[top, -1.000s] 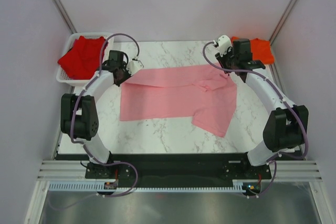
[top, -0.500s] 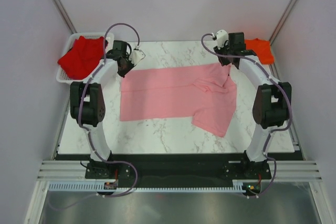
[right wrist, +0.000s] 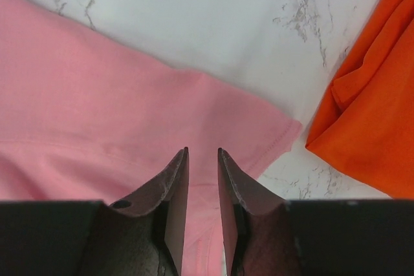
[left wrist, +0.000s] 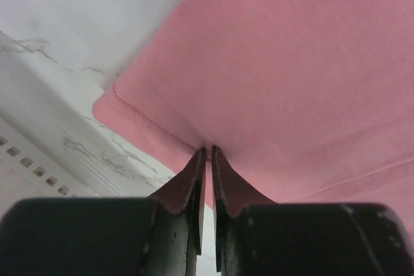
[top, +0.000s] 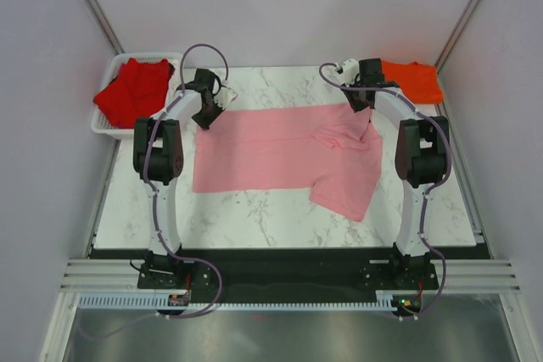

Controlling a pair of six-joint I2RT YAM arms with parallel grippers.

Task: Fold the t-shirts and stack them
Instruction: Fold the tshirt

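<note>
Both arms have lowered toward the table, the pink shirt (top: 280, 150) lying much as before; left gripper (left wrist: 206, 150) pressed nearly together, pinching the shirt's hem at its tips; right gripper (right wrist: 202, 152) slightly spread above the shirt's corner; orange shirt (right wrist: 369, 114) just right of it.

text: none readable | numbers: none | arm bases (top: 174, 298): perhaps marks, too small
</note>
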